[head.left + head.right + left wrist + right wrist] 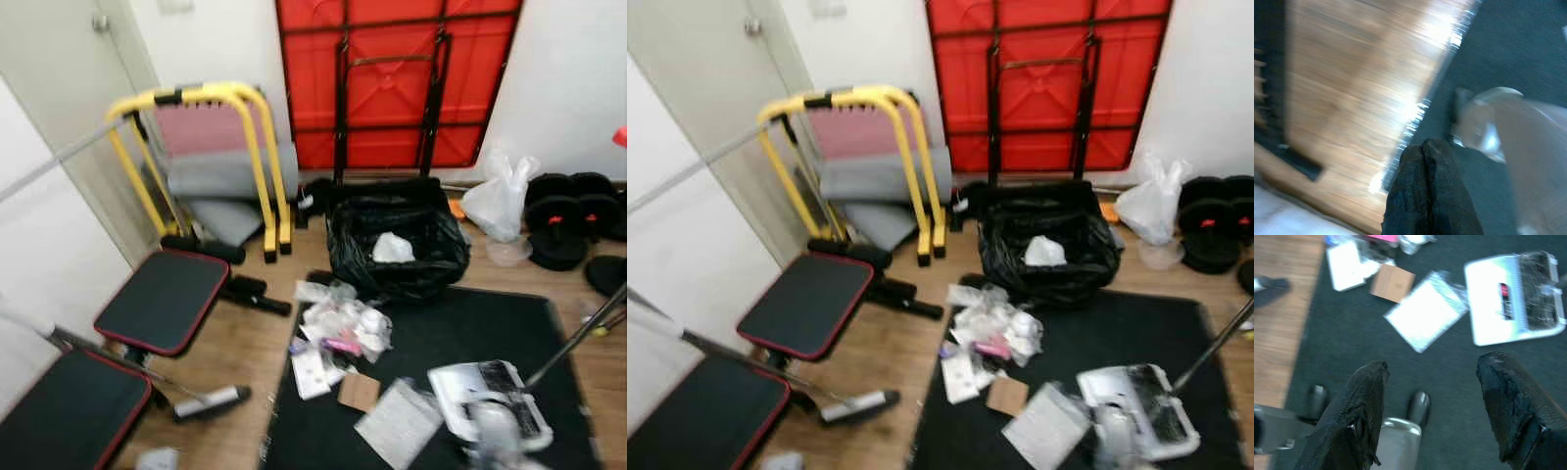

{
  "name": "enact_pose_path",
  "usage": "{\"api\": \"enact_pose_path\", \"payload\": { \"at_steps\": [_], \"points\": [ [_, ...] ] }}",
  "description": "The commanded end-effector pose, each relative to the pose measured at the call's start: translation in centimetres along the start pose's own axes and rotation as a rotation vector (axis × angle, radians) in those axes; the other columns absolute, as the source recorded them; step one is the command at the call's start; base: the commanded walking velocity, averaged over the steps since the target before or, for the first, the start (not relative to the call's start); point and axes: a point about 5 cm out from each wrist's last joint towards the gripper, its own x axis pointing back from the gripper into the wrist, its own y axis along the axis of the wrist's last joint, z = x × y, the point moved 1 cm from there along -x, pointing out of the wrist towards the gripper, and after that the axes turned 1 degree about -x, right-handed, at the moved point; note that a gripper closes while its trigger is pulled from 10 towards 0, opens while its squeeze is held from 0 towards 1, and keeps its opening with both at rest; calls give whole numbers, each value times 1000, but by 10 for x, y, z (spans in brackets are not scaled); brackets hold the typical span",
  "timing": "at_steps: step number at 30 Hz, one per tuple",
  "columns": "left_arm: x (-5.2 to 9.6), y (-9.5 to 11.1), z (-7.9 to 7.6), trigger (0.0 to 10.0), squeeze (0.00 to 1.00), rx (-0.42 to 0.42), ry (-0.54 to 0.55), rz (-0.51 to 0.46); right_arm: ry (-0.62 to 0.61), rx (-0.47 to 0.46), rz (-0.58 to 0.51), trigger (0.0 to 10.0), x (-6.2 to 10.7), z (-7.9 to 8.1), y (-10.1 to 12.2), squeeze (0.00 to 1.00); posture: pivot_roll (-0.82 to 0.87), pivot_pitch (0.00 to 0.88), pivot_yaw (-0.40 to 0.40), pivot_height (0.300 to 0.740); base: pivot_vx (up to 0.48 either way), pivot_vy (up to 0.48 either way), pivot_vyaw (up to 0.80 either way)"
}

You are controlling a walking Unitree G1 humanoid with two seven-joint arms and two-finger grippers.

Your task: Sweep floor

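A white dustpan rests on the black mat (460,333), and its thin handle (578,338) slants up to the right. A pile of litter (338,328) lies at the mat's left edge: plastic wrappers, papers, a cardboard piece (359,391) and a white padded envelope (400,423). A bin lined with a black bag (397,240) stands behind the pile. My right gripper (1432,377) hangs open above the mat, short of the envelope (1425,316) and the dustpan. My left gripper (1422,161) is shut, over the mat's edge by the wooden floor.
Black bench pads with red trim (162,299) and a yellow frame (211,147) take up the left. A red folded table (392,78) leans on the back wall. A white plastic bag (500,196) and dumbbells (563,220) sit at the right. The head of a long-handled broom (211,401) lies on the floor.
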Motion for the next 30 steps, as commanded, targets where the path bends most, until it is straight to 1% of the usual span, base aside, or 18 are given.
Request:
{"api": "enact_pose_path", "payload": {
  "at_steps": [1,25,28,29,30],
  "points": [
    [0,-4,-1,10000,0,-5,16,15,-22,-2,9,10000,2,-8,-5,0,-20,0,46,740,0,0,0],
    [1,-2,-1,10000,0,35,22,-11,-5,21,-82,10000,3,-7,4,0,-20,0,44,740,0,0,0],
    [1,2,-2,10000,0,85,28,-69,29,64,-132,10000,3,-5,10,0,-17,0,41,740,0,0,0],
    [1,2,-2,10000,0,85,28,-69,29,64,-132,10000,3,-5,10,0,-17,0,41,740,0,0,0],
    [2,5,-2,10000,0,98,27,-106,47,64,-159,10000,4,-3,13,0,-17,0,41,740,0,0,0]
  ]
}}
